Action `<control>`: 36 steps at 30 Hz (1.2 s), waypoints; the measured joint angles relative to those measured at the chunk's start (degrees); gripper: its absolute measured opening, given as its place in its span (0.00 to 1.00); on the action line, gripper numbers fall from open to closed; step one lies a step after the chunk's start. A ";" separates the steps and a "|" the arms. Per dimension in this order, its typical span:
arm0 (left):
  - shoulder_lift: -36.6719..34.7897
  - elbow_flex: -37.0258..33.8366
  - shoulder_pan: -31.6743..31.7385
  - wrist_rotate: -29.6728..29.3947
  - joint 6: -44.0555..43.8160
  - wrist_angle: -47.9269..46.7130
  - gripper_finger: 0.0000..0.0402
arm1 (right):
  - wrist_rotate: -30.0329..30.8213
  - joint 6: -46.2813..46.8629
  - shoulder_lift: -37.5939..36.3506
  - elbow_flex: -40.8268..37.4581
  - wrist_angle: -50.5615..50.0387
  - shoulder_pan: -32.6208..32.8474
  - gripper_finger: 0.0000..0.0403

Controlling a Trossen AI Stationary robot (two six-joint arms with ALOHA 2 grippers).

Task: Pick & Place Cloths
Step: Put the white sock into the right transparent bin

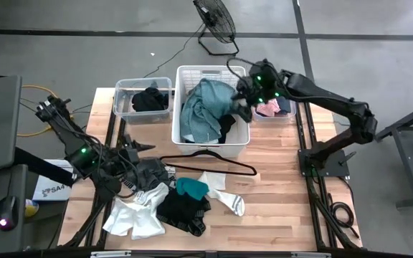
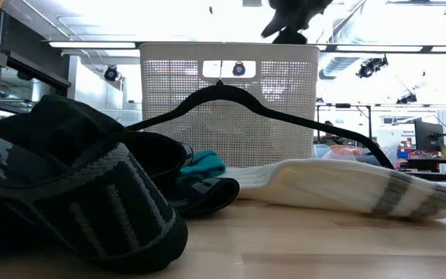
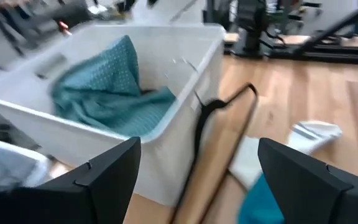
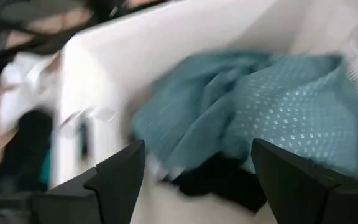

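A white laundry basket [image 1: 211, 143] holds a large teal-green cloth [image 1: 203, 107] [image 4: 247, 118] and a black piece [image 1: 226, 127]. On the near table lie a white cloth [image 1: 136, 216], a black cloth [image 1: 183, 210], a small bright teal piece [image 1: 191, 188], a white sock [image 1: 226, 195] and a dark grey garment [image 1: 151, 172]. My right gripper [image 4: 197, 146] hangs open over the basket's right side [image 1: 241, 99]. My left gripper [image 3: 197, 146] is open left of the basket, above the table [image 1: 139, 147], and holds nothing.
A thin black wire hanger [image 1: 208, 163] lies between the basket and the loose cloths. A clear bin [image 1: 124, 107] left of the basket holds a black cloth [image 1: 149, 99]. A bin on the basket's right [image 1: 275, 115] holds pink and navy pieces. A fan [image 1: 216, 21] stands beyond the table.
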 joint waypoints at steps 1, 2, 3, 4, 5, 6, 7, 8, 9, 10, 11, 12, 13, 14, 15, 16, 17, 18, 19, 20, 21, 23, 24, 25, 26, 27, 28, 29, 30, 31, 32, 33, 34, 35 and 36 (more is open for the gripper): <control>-0.85 -2.11 0.00 1.33 0.02 2.01 0.79 | 0.00 0.34 -0.71 0.00 -2.13 1.28 0.71; -1.64 -4.22 0.00 2.50 0.08 4.10 0.79 | 0.09 0.95 -1.30 0.00 -4.01 2.77 0.71; -2.31 -6.27 0.00 3.65 0.37 6.24 0.79 | 0.31 1.49 -1.90 0.00 -5.86 4.40 0.71; -2.93 -8.20 0.00 4.68 0.45 8.21 0.79 | 0.67 2.19 -2.33 0.00 -7.56 6.18 0.71; -3.46 -9.97 0.00 5.24 0.48 9.84 0.79 | 1.22 2.85 -2.55 0.00 -8.99 8.05 0.71; -4.07 -11.77 0.00 6.09 0.48 11.78 0.79 | 2.09 3.59 -2.77 0.00 -10.24 10.15 0.70; -4.65 -13.32 0.00 6.60 0.48 13.28 0.79 | 3.57 4.60 -2.89 -0.02 -11.37 12.60 0.70; -5.20 -14.81 0.00 7.50 0.55 14.83 0.79 | 4.90 5.85 -2.89 -0.19 -12.13 15.09 0.70; -5.76 -16.33 0.00 8.18 1.01 16.29 0.79 | 6.19 7.07 -2.89 -0.55 -12.34 17.68 0.70; -6.18 -17.83 0.00 9.32 1.82 17.94 0.79 | 7.73 8.19 -2.91 -1.11 -12.26 20.26 0.70; -6.55 -19.32 0.00 10.53 3.05 19.82 0.79 | 9.21 9.40 -2.91 -1.71 -12.23 22.97 0.70; -6.91 -20.91 0.00 11.81 4.54 22.36 0.79 | 10.69 10.71 -2.91 -2.48 -12.12 25.68 0.70; -7.31 -22.44 0.00 13.08 6.27 25.28 0.79 | 12.40 12.08 -2.90 -3.37 -11.95 28.27 0.70; -7.74 -23.93 0.00 14.20 8.05 28.48 0.79 | 14.35 13.66 -2.89 -4.33 -11.61 30.81 0.70; -8.12 -25.32 0.02 15.38 9.79 31.65 0.79 | 16.16 15.29 -2.89 -5.46 -10.95 33.36 0.70; -8.41 -26.60 0.02 16.50 11.53 34.78 0.79 | 18.07 16.97 -2.89 -6.79 -9.79 35.73 0.70; -8.67 -27.87 0.02 17.51 13.19 37.78 0.79 | 19.66 18.60 -2.89 -7.98 -8.66 37.89 0.70; -8.95 -29.07 0.04 18.35 14.70 40.11 0.79 | 21.28 20.21 -2.89 -9.44 -6.78 40.35 0.70; -9.18 -30.08 0.04 18.83 16.01 42.21 0.79 | 22.76 21.70 -2.89 -10.95 -4.66 42.41 0.70; -9.36 -30.95 0.04 19.36 16.94 44.36 0.79 | 23.83 22.88 -2.87 -12.31 -2.37 44.45 0.70; -9.62 -31.79 0.05 19.59 17.89 46.50 0.79 | 24.76 23.89 -2.84 -13.95 0.41 46.40 0.70; -9.93 -33.21 0.70 20.52 19.08 49.32 0.79 | 26.43 25.11 -2.49 -17.24 6.62 49.63 0.70; -9.91 -33.73 1.48 21.71 19.45 50.65 0.79 | 27.63 25.37 -2.36 -18.91 9.60 51.21 0.70; -9.88 -34.16 2.44 23.27 19.54 51.90 0.79 | 28.94 25.61 -2.28 -20.70 12.41 52.58 0.70; -9.88 -34.60 3.59 24.59 19.54 53.02 0.79 | 30.53 25.57 -2.10 -22.36 15.38 53.77 0.70; -9.88 -34.98 4.80 26.12 19.71 54.24 0.79 | 31.98 25.46 -1.93 -23.81 18.66 54.83 0.70; -9.88 -35.37 6.06 27.84 20.16 55.56 0.79 | 33.37 25.41 -1.71 -25.09 21.36 55.88 0.70; -9.88 -35.82 7.35 29.57 20.86 56.86 0.79 | 34.84 25.47 -1.49 -26.34 23.37 56.89 0.70; -9.88 -36.27 8.72 31.42 21.51 58.15 0.79 | 36.11 25.60 -1.02 -27.59 25.15 57.66 0.70; -9.86 -36.69 10.10 33.19 22.31 59.50 0.79 | 36.87 25.61 -0.45 -28.51 27.09 58.32 0.70; -9.86 -37.00 11.46 34.78 22.94 60.64 0.79 | 37.68 25.61 0.42 -29.29 29.10 59.06 0.70; -9.86 -37.24 12.70 36.08 23.50 61.51 0.79 | 38.21 25.63 1.37 -29.86 30.26 59.69 0.70; -9.86 -37.34 13.76 37.30 23.78 62.07 0.79 | 38.76 25.55 2.41 -30.33 31.01 60.22 0.70; -9.86 -37.36 14.78 38.02 23.95 62.22 0.79 | 39.22 25.34 3.71 -30.57 31.76 60.73 0.70; -9.86 -37.40 15.64 38.68 23.99 62.19 0.79 | 39.28 25.35 5.12 -30.61 32.35 61.14 0.70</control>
